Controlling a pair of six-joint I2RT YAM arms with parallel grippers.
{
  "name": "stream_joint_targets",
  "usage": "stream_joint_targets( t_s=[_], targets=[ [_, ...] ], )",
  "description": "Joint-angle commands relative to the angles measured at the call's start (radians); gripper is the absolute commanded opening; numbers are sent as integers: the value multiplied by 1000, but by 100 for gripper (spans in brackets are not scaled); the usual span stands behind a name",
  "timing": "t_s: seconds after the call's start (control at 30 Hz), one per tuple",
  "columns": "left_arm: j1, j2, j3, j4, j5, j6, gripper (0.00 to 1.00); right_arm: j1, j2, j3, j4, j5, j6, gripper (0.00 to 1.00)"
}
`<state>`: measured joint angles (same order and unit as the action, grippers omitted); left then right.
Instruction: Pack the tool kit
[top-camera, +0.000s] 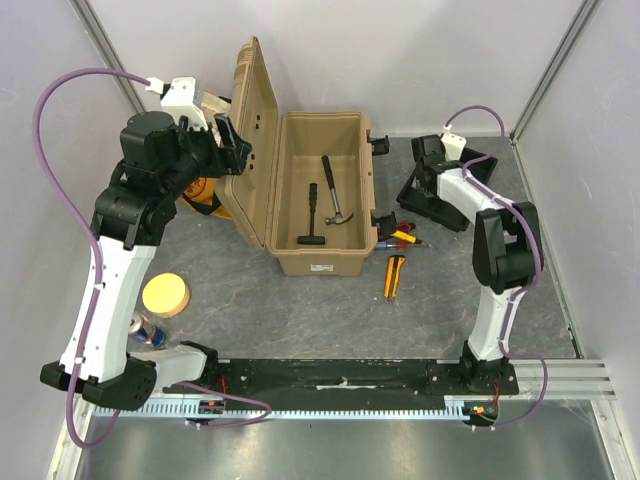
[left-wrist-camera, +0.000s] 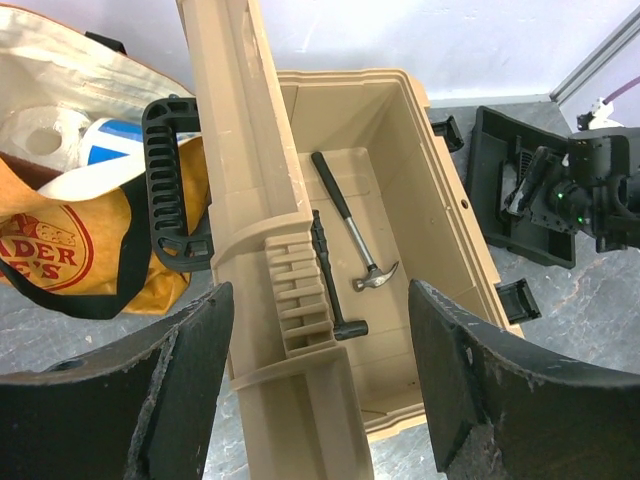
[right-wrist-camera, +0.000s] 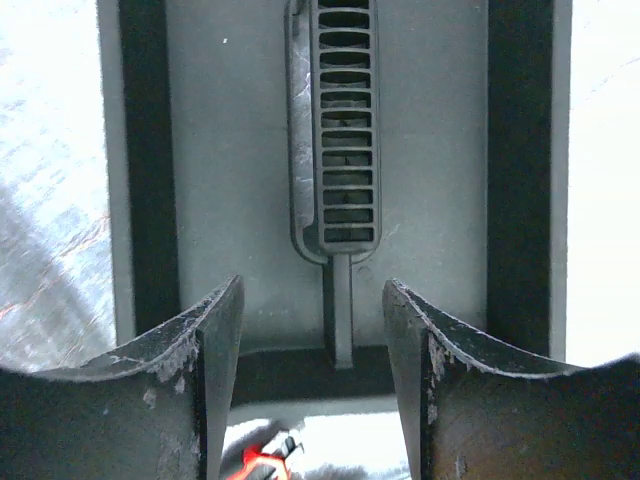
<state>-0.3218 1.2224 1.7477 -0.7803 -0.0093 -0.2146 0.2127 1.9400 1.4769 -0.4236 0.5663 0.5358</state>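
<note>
your left claw is spread open w/ the toolbox lid btwn its fingers; right claw open too, black tray just below, tray handle ahead.

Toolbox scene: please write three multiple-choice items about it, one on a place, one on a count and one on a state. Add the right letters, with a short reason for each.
1. Where is the black inner tray?
A. inside the toolbox
B. on the table, right of the toolbox
C. under the toolbox

2. How many tools lie inside the toolbox?
A. two
B. none
C. five

3. The toolbox lid is
A. shut and latched
B. taken off
C. open

Answers:
1 B, the tray sits on the table beside the box.
2 A, only a claw hammer and a black mallet lie inside.
3 C, the lid stands open, tipped to the left.
</note>
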Motion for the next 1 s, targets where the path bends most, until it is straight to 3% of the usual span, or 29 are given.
stream_joint_targets(
  t_s=[0.0, 0.2, 0.5, 0.57, 0.67, 0.73, 0.97],
  targets=[
    [3, -21, -20, 38, -18, 17, 76, -25, 66, 95, 0, 86, 13, 63],
    [1, -18, -22, 39, -44, 18, 76, -45, 168, 145, 5, 98, -19, 63],
    [3, -8, -19, 38, -54, 21, 76, -94, 212, 140, 84, -29, -62, 57],
    [3, -6, -20, 38, -57, 21, 76, -101, 221, 143, 89, -28, -68, 49],
    [3, -6, -20, 38, -57, 17, 76, -105, 206, 125, 127, -19, -86, 16],
    [1, -8, -19, 39, -63, 17, 76, -108, 194, 123, 134, 4, -105, 0],
    [3, -21, -8, 39, -103, 1, 76, -121, 64, 144, 132, 41, -166, 0]
  ],
)
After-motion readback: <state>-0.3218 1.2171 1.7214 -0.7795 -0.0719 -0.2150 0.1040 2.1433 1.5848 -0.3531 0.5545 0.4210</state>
